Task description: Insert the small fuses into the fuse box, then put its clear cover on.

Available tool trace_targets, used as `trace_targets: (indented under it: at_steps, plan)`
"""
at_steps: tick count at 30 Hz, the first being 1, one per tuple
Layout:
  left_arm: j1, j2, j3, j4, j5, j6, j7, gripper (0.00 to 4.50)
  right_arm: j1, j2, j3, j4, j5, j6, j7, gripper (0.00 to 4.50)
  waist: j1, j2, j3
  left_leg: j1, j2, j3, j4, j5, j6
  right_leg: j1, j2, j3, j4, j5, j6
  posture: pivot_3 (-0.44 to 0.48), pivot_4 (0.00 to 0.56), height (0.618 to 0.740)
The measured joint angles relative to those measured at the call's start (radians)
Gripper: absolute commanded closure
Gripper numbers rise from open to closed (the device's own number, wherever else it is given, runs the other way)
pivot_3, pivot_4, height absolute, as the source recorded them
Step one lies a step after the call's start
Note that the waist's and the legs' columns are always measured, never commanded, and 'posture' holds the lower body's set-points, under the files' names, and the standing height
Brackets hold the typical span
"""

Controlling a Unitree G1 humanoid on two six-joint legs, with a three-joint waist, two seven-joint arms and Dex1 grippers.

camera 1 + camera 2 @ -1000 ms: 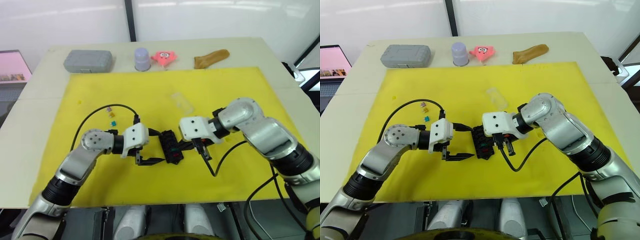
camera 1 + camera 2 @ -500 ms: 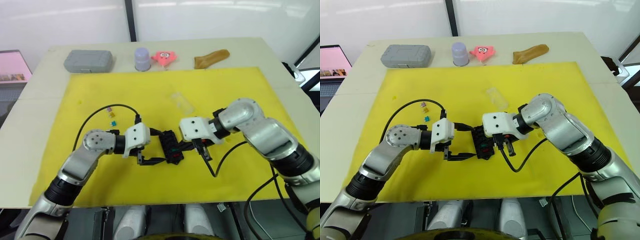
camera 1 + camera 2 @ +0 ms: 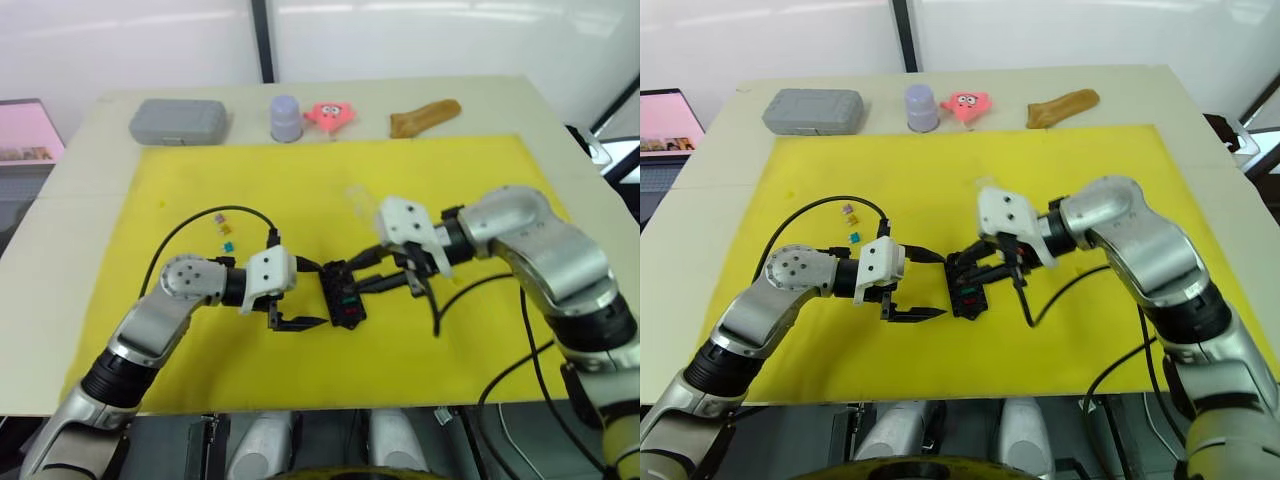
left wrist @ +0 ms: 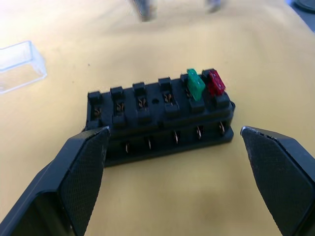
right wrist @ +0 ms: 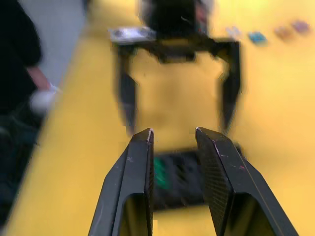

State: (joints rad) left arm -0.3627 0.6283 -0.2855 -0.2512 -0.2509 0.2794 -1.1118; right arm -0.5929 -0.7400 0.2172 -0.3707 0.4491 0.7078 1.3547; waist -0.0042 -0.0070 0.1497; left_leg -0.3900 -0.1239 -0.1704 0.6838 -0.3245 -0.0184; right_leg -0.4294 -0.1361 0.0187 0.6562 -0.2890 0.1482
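Your left gripper (image 4: 172,162) sits with its fingers spread wide, one on each side of the fuse box (image 4: 160,115) but touching neither end, so the box lies loose on the yellow mat (image 3: 300,190), near the middle of the mat's front edge. Close in gently on both ends before the next insertion, or the box may slide when you press down.

Beyond the left arm, toward the mat's left edge, three loose fuses (image 3: 224,231) lie in a small cluster: these are your remaining stock, well apart from the box.

On the box itself, a green fuse (image 4: 195,84) and a red fuse (image 4: 215,82) stand in the two end slots of one row; the green one looks slightly tilted, so check that it is fully seated. The other slots look empty.

Your right gripper (image 5: 173,135) hovers just above the box with its fingers slightly parted and nothing visibly between them. I judge it is free to fetch the next fuse; grip that one by its plastic head, blades down.

The clear cover (image 4: 19,66) rests on the mat just beyond the box, toward the middle of the mat. Leave it there until every slot is filled.
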Motion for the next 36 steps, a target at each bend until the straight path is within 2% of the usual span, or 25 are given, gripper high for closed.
trace_targets:
  at_steps: [2, 3, 9, 13, 26, 36]
  plan:
    - [0.007, 0.000, -0.002, 0.003, 0.002, -0.004, -0.001, 0.00, 0.066, 0.042, -0.011, 0.033, 0.017, -0.045, -0.017, 4.42, -0.006, 0.000, 0.000, 0.000, 0.000, 0.001, 0.001, 0.000, 0.000, 0.000, 0.000, 0.001, 0.001, 0.000, 0.000, 0.000, 0.150, 0.740]
    - [0.007, -0.002, -0.003, 0.002, 0.002, -0.006, -0.001, 0.00, 0.078, 0.045, -0.012, 0.056, 0.014, -0.072, -0.024, 4.47, -0.007, 0.000, 0.000, 0.000, 0.000, 0.001, 0.002, 0.000, 0.000, 0.000, 0.000, 0.001, 0.001, 0.001, 0.000, 0.000, 0.150, 0.740]
    - [0.014, -0.004, -0.004, 0.000, 0.001, -0.004, 0.002, 0.00, 0.100, 0.044, -0.054, 0.110, 0.007, -0.133, -0.056, 4.47, -0.009, 0.000, 0.000, 0.001, 0.000, 0.001, 0.000, 0.000, 0.000, 0.000, 0.000, 0.001, 0.001, 0.001, 0.000, 0.000, 0.150, 0.740]
    - [0.000, -0.024, -0.013, 0.001, 0.002, 0.016, 0.005, 0.00, 0.155, 0.067, -0.012, 0.109, -0.020, -0.161, -0.102, 4.47, -0.007, 0.000, 0.000, 0.001, 0.000, 0.001, 0.001, 0.000, 0.000, 0.000, 0.000, 0.001, 0.001, 0.001, 0.000, 0.000, 0.150, 0.740]
    - [0.000, -0.022, -0.015, 0.015, 0.016, -0.010, 0.003, 0.00, 0.163, 0.054, 0.051, 0.102, -0.110, -0.215, -0.164, 4.47, -0.007, 0.000, -0.001, 0.002, 0.000, 0.001, 0.001, 0.000, 0.000, 0.001, 0.000, 0.000, 0.001, 0.001, 0.000, 0.000, 0.150, 0.740]
    - [-0.037, -0.041, -0.017, 0.040, 0.029, -0.005, 0.005, 0.00, 0.162, 0.051, 0.058, 0.096, -0.116, -0.191, -0.190, 4.47, -0.005, -0.001, -0.001, 0.002, 0.000, 0.000, 0.001, 0.000, 0.000, 0.002, 0.000, 0.000, 0.001, 0.001, 0.000, 0.000, 0.150, 0.740]
